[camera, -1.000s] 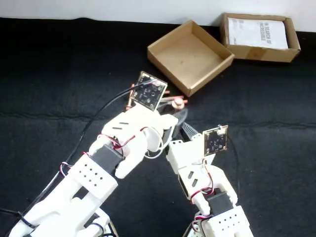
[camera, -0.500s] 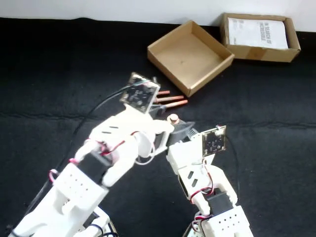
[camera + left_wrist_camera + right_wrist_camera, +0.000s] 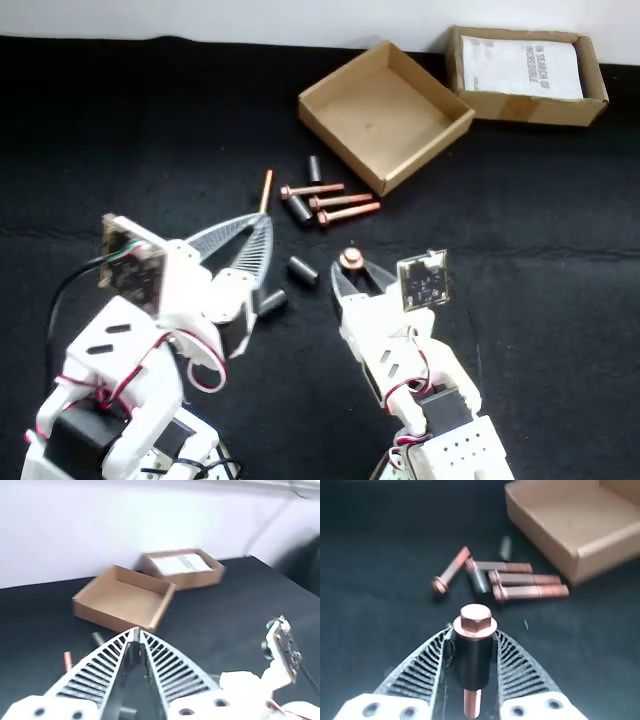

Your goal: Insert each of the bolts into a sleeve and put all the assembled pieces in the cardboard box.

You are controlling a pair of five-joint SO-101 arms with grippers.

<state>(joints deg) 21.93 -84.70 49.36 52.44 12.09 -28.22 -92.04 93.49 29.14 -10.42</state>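
Here, ribbed right jaws pinch a black sleeve (image 3: 472,662); copper hex bolt (image 3: 476,621) inside.

A copper bolt (image 3: 476,620) sits upright in a black sleeve (image 3: 472,660). Loose bolts (image 3: 343,201) and sleeves (image 3: 303,270) lie by the open cardboard box (image 3: 340,140).

Table is covered w/ black cloth (image 3: 120,120); a faint crease is seen running across it approx. midway. At far right corner a shallow second carton (image 3: 596,95) is set, w/ a white printed sheet (image 3: 522,66) laid flat inside. White wall (image 3: 250,18) is seen directly behind table's far edge.
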